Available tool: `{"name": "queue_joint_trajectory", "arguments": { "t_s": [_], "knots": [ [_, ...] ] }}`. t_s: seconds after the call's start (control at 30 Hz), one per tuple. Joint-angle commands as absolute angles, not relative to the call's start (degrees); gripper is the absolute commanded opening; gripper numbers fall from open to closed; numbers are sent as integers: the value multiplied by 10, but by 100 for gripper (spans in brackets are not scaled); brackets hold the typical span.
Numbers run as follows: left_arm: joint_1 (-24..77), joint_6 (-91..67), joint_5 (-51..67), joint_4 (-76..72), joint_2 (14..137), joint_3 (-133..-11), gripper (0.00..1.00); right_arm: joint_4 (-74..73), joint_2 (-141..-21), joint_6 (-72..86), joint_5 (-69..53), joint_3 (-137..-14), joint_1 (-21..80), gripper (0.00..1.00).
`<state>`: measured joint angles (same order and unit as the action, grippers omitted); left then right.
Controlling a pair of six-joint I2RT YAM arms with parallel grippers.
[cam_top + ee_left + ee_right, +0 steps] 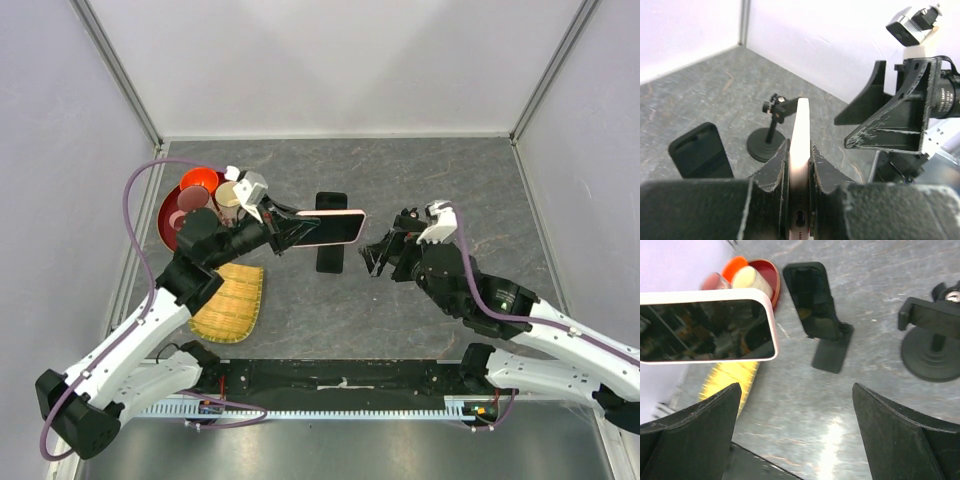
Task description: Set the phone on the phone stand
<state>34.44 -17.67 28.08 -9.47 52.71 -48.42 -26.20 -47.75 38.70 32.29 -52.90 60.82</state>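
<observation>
Black stand [331,258] below phone [335,227]; far tabletop [400,170] open.

Grey mottled tabletop [420,170]. On it: black slab stand [331,238] mid-table, round-base clamp stand [932,360] near it, red bowl [168,215] far left, yellow woven mat [232,303] just beside it.

Centre frame: phone [335,228] overlaps stand [331,202]; left hand [292,230] at its left, right hand [375,255] right; bowl [164,215] far left.

I have the left claw [288,228] clamped on the pink phone [335,227], held level above the black phone stand [331,203]. The right claw [378,255] gapes just right of it.
</observation>
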Motion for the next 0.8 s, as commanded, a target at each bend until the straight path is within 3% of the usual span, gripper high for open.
{"name": "queue_joint_trajectory", "arguments": {
  "t_s": [0.0,0.2,0.47,0.77],
  "knots": [
    [345,-167,183,-227,483,-457,2,-152,-446,493,285,-505,603,98],
    [345,-220,138,-314,430,-396,2,22,-426,427,199,-451,587,98],
    [345,-299,253,-377,459,-394,2,120,-407,339,17,-389,505,98],
    [344,-344,340,-425,482,-404,2,120,-384,275,-206,-388,378,70]
  ]
}}
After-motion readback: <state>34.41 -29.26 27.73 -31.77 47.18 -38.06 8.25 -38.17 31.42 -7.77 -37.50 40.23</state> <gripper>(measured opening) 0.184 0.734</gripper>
